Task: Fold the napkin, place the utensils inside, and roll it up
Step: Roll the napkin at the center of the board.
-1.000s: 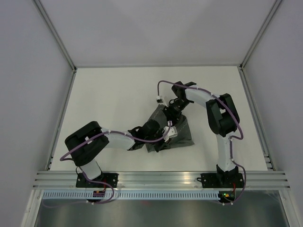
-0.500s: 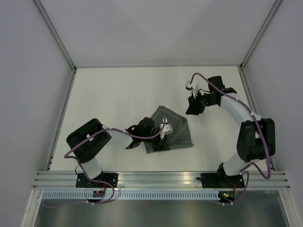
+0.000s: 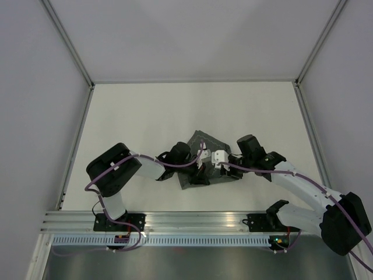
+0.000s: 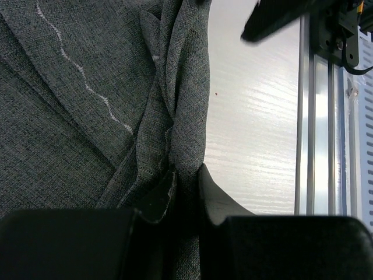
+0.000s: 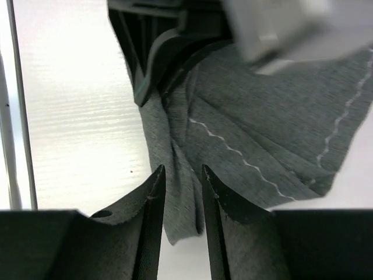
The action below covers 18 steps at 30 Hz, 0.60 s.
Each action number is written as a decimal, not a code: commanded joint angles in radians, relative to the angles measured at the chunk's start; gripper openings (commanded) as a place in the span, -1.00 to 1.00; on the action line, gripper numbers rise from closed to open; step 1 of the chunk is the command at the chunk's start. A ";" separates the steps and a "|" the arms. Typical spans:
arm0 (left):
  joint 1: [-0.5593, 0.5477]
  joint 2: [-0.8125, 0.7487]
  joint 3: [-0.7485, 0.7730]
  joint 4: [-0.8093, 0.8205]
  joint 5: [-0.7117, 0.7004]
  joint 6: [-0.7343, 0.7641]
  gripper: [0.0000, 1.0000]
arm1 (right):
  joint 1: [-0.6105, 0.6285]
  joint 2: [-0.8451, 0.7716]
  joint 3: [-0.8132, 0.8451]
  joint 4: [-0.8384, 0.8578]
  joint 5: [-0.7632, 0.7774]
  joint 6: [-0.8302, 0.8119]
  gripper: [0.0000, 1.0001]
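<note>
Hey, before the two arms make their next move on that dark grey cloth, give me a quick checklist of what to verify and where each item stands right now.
1. Left claw holding the dark grey fabric napkin: ok, a fold is pinched between its fingers.
2. Right claw holding the napkin: no; its fingers are part open, not closed on the cloth.
3. Whereabouts of the utensils: cannot tell; no view shows them.
4. Napkin folded flat on the white table: not ok; it is creased and bunched, with layers overlapping.
5. Claws apart from each other: ok; they are close, not touching.
</note>
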 commanded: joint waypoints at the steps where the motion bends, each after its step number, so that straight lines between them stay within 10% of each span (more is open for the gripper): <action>1: -0.003 0.065 -0.005 -0.080 0.003 -0.016 -0.95 | 0.089 -0.013 -0.084 0.100 0.092 -0.043 -0.26; 18: -0.001 0.059 0.021 -0.115 -0.006 -0.013 -0.95 | 0.365 0.046 -0.225 0.338 0.331 0.023 -0.23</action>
